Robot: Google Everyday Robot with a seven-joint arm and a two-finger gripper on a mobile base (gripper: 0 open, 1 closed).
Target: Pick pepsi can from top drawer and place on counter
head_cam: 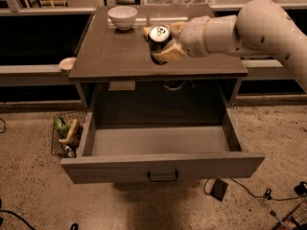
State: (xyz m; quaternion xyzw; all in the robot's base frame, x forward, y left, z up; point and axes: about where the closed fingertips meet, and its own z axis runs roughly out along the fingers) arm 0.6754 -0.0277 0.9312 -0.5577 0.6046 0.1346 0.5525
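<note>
Currently the gripper (163, 43) is over the counter (110, 56), right of centre, its tan fingers (168, 54) clamped on either side of the pepsi can (159, 33). The can is upright with its silver top facing up, a sensible hold for setting it down flat. Whether its base touches the surface cannot be told. It sits well back from the front edge and apart from the white bowl (122, 17) at the rear left, so a release here appears safe. The top drawer (120, 166) stands pulled out below and shows no contents. In my judgement the lift is still under way; lowering and release are outstanding.
</note>
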